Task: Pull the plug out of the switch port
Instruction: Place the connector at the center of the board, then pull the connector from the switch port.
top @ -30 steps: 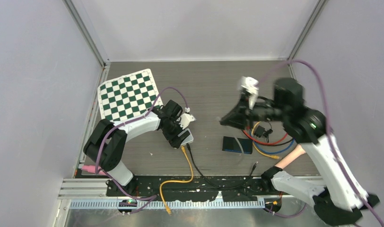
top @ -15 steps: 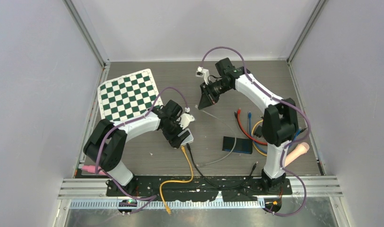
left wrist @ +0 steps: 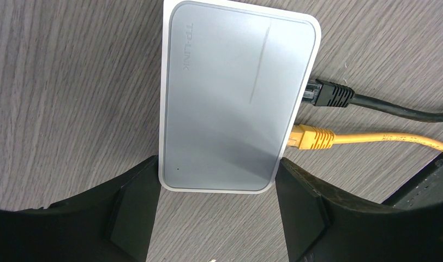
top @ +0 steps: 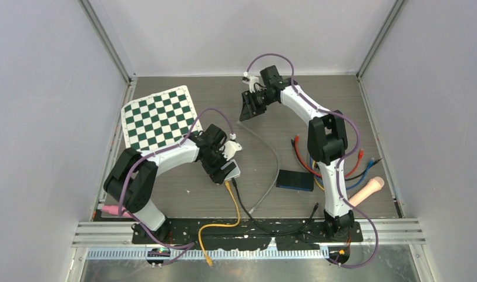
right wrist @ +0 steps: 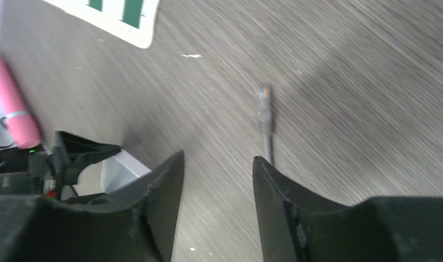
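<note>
Your switch [left wrist: 230, 98] holds black plug [left wrist: 328, 94], yellow plug [left wrist: 312, 137]
Your left gripper [left wrist: 216, 174] pinches it; right gripper [right wrist: 216, 164] gapes empty by the grey plug [right wrist: 263, 106].

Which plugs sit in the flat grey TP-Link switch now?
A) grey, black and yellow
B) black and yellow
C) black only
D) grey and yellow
B: only the black plug and the yellow plug sit in the flat grey switch; the grey cable plug lies loose on the wooden table.
</note>
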You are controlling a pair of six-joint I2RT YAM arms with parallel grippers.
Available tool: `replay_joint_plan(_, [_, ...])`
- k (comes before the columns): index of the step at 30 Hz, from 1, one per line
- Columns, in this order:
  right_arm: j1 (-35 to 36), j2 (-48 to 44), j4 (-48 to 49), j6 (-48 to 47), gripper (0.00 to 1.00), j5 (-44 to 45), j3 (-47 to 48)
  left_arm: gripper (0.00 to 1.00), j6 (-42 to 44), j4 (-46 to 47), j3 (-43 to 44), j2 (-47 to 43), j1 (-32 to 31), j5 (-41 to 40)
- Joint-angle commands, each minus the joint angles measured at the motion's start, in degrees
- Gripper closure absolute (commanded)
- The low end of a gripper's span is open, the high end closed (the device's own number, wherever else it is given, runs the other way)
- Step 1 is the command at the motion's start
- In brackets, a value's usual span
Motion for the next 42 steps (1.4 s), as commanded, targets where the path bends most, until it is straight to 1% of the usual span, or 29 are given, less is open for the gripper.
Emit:
replay_joint_plan(1, [0.1, -8.9, 4.8, 7.0, 0.42, 11.1, -5.7, 0.32, -0.2, 0.4, -0.5, 0.9, 0.5, -0.8])
replay_joint_plan(2, [0.1, -11.0, 7.0, 7.3, 0.39, 13.3, -10.2, 0.32, -0.2, 0.3, -0.4, 1.0, 0.4, -0.9])
replay_joint_plan(5, [-0.3, -21.3, 10.1, 11.0, 0.37, 18.4, -19.5, 0.32, -0.3, 0.3, -0.3, 1.1, 0.4, -0.9])
replay_joint_plan(6, [-0.4, -23.2, 11.7, 11.9, 0.38, 20.0, -24.9, 0.32, -0.3, 0.3, -0.3, 1.0, 0.4, -0.9])
replay_joint_plan(7, [-0.5, -26.9, 12.4, 13.4, 0.38, 20.3, -27.8, 0.32, -0.3, 0.4, -0.4, 0.9, 0.4, -1.0])
replay_joint_plan(8, [-0.5, -30.2, 13.0, 14.1, 0.39, 21.0, -32.7, 0.32, -0.3, 0.5, -0.5, 0.8, 0.4, -1.1])
replay_joint_plan(9, [-0.5, -31.6, 13.3, 15.7, 0.42, 21.5, -35.3, 0.32, -0.3, 0.5, -0.5, 0.8, 0.4, -1.1])
replay_joint_plan(10, [-0.5, -34.4, 14.4, 17.2, 0.44, 21.5, -40.2, 0.32, -0.4, 0.5, -0.5, 0.9, 0.4, -1.1])
replay_joint_plan(11, [-0.4, -36.0, 15.2, 17.6, 0.47, 20.7, -42.6, 0.32, -0.3, 0.5, -0.4, 0.9, 0.4, -1.1])
replay_joint_plan(13, [0.1, -40.5, 18.5, 18.7, 0.48, 18.7, -51.9, 0.32, -0.3, 0.4, -0.4, 0.9, 0.4, -1.0])
replay_joint_plan(14, [0.2, -43.2, 20.7, 20.1, 0.49, 18.0, -53.8, 0.32, -0.3, 0.5, -0.5, 0.9, 0.4, -1.0])
replay_joint_plan(15, [0.4, -44.6, 22.0, 21.2, 0.51, 16.4, -57.8, 0.32, -0.3, 0.5, -0.5, 0.9, 0.4, -0.9])
replay_joint_plan(16, [0.5, -47.1, 25.0, 24.3, 0.52, 15.7, -59.8, 0.32, -0.3, 0.5, -0.5, 0.8, 0.4, -0.9])
replay_joint_plan(17, [0.5, -48.2, 27.2, 26.2, 0.53, 14.0, -64.3, 0.32, -0.3, 0.5, -0.6, 0.7, 0.5, -0.9])
replay_joint_plan(18, [0.6, -50.3, 32.2, 30.9, 0.54, 13.3, -66.4, 0.32, -0.3, 0.6, -0.5, 0.7, 0.5, -0.9])
replay_joint_plan(19, [0.8, -51.2, 38.3, 33.4, 0.55, 12.0, -71.2, 0.32, -0.3, 0.6, -0.5, 0.8, 0.4, -0.9])
replay_joint_plan(20, [1.1, -52.9, 42.0, 38.5, 0.57, 11.4, -73.6, 0.32, -0.3, 0.5, -0.5, 0.8, 0.4, -0.8])
replay_joint_plan(21, [2.1, -53.5, 48.3, 40.7, 0.57, 10.6, -77.6, 0.32, -0.3, 0.5, -0.5, 0.8, 0.5, -0.8])
replay_joint_plan(22, [2.8, -54.3, 50.6, 44.3, 0.58, 10.5, -79.2, 0.32, -0.3, 0.5, -0.5, 0.8, 0.4, -0.8])
replay_joint_plan(23, [4.7, -54.5, 53.4, 46.5, 0.57, 10.8, -81.0, 0.32, -0.2, 0.5, -0.6, 0.7, 0.5, -0.8])
replay_joint_plan(26, [10.4, -53.7, 55.0, 48.9, 0.58, 13.8, -81.9, 0.32, -0.2, 0.7, -0.8, 0.4, 0.5, -0.7])
replay_joint_plan(30, [15.8, -50.4, 61.3, 53.7, 0.59, 15.5, -83.2, 0.32, -0.2, 0.7, -0.8, 0.3, 0.5, -0.7])
replay_joint_plan(31, [16.3, -48.7, 64.1, 55.6, 0.59, 15.7, -83.8, 0.32, -0.2, 0.8, -0.9, 0.3, 0.4, -0.7])
replay_joint_plan(34, [17.6, -44.7, 68.4, 58.6, 0.60, 16.3, -84.4, 0.32, -0.2, 0.8, -0.9, 0.2, 0.4, -0.7])
replay_joint_plan(38, [18.5, -37.4, 78.0, 64.1, 0.60, 16.2, -85.5, 0.32, -0.1, 1.0, -1.1, -0.1, 0.4, -0.8])
replay_joint_plan(42, [19.9, -31.5, 84.0, 67.6, 0.60, 16.4, -85.9, 0.32, -0.2, 1.0, -1.2, -0.2, 0.5, -0.7])
